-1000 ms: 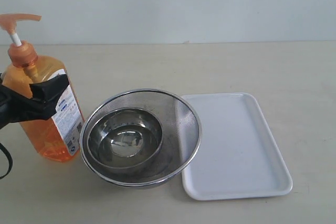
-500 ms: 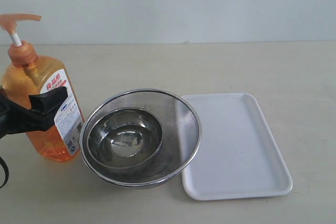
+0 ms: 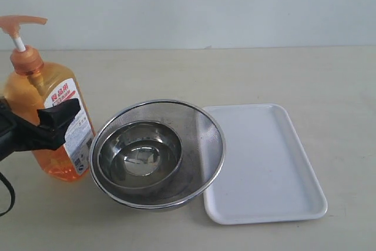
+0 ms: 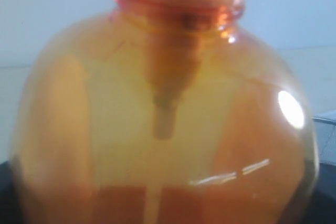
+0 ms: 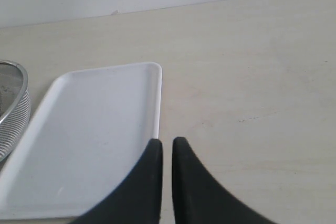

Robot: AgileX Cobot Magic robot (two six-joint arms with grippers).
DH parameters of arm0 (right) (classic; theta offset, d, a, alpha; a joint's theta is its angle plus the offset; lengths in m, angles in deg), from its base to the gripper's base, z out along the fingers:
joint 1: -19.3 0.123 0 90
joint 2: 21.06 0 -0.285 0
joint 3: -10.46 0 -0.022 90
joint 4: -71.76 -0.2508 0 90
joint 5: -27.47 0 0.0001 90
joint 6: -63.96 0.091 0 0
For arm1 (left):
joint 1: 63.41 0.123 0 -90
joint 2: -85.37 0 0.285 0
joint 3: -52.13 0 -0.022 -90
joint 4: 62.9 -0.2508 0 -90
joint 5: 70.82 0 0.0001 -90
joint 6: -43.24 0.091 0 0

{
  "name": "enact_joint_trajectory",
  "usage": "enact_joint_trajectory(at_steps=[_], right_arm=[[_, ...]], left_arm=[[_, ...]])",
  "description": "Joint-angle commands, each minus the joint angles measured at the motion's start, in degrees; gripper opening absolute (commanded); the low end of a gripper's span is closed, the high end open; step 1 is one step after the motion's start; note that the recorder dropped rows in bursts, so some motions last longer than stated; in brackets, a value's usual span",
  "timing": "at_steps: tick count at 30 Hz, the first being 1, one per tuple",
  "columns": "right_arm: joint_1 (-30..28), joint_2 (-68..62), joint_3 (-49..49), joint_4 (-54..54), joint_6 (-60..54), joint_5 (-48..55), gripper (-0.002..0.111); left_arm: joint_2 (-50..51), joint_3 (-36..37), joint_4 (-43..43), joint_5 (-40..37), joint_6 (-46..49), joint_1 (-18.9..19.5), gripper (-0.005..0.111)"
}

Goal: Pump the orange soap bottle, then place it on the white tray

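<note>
The orange soap bottle [image 3: 50,95] stands upright at the left of the table, pump head [image 3: 23,23] raised on its white stem. My left gripper [image 3: 53,114] is open and straddles the bottle's body; one black finger [image 3: 60,117] crosses its front by the label. Up close, the left wrist view is filled by the bottle's shoulder [image 4: 163,103], with dark fingers [image 4: 8,192] at the corners. The white tray [image 3: 264,163] lies flat at the right with nothing on it. My right gripper [image 5: 167,142] is shut and holds nothing, hovering off the tray's [image 5: 89,129] near side.
A steel mesh strainer bowl [image 3: 202,130] with a smaller steel bowl [image 3: 138,157] inside it sits between the bottle and the tray, touching both. The strainer's rim [image 5: 13,108] shows in the right wrist view. Bare table lies behind and to the right.
The left gripper's finger slid lower and further across the bottle's front, uncovering the upper label. The bottle, bowls and tray stayed where they were.
</note>
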Motion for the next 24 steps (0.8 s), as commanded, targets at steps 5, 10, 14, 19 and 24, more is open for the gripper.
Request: enact_joint_trajectory(at_steps=[5, 10, 14, 19, 24], right_arm=[[-0.07, 0.28, 0.05, 0.14, -0.24, -0.26, 0.003], [-0.07, 0.28, 0.05, 0.14, -0.24, -0.26, 0.003], [-0.07, 0.28, 0.05, 0.14, -0.24, -0.26, 0.003], [-0.07, 0.28, 0.05, 0.14, -0.24, -0.26, 0.003], [-0.07, 0.28, 0.05, 0.14, -0.24, -0.26, 0.003]], left_arm=[[4.15, -0.36, 1.35, 1.82, 0.78, -0.05, 0.079], [4.38, -1.12, 3.26, 1.82, 0.78, -0.05, 0.079], [4.38, -2.10, 3.15, 1.82, 0.78, -0.05, 0.079], [4.38, -3.34, 3.01, 1.82, 0.78, -0.05, 0.079], [4.38, -3.69, 2.57, 1.82, 0.78, -0.05, 0.079]])
